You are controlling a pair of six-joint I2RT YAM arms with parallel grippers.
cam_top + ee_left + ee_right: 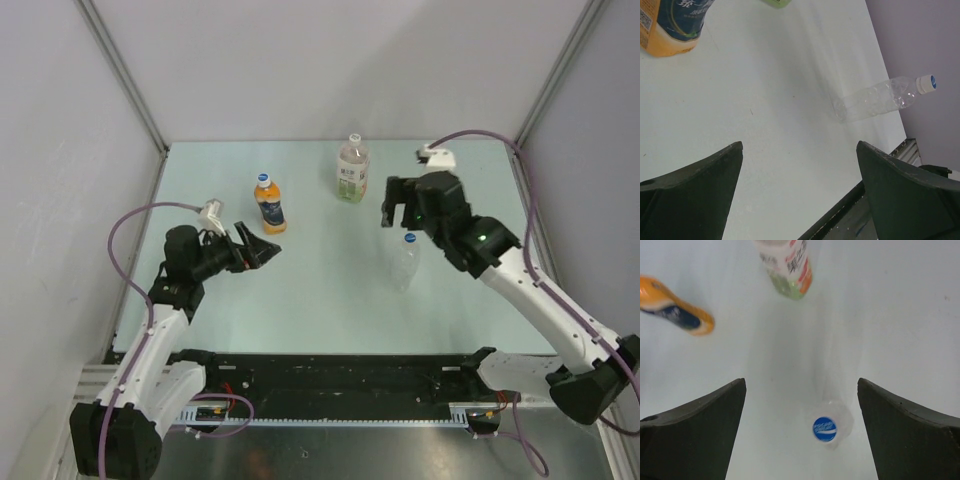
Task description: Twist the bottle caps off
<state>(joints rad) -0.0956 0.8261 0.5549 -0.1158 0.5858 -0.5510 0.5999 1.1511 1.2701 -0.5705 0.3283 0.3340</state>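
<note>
Right gripper (398,212), jaws spread wide, hangs over the clear bottle (404,262), which stands upright, looks empty and carries a blue-topped cap (825,429). Left gripper (262,252), equally spread, holds nothing and points rightward past the orange bottle (268,207), which contains orange drink under a blue cap (264,179). The 3rd bottle, green-labelled (352,172), stands farthest back on the table (300,300) with a whitish cap (354,138); contents unclear.

I see a pale green table (300,300) with three things standing upright on it, well apart: an orange bottle (269,208) toward the left, a green-labelled bottle (352,172) farther back, and a clear bottle (403,265) toward the right.
</note>
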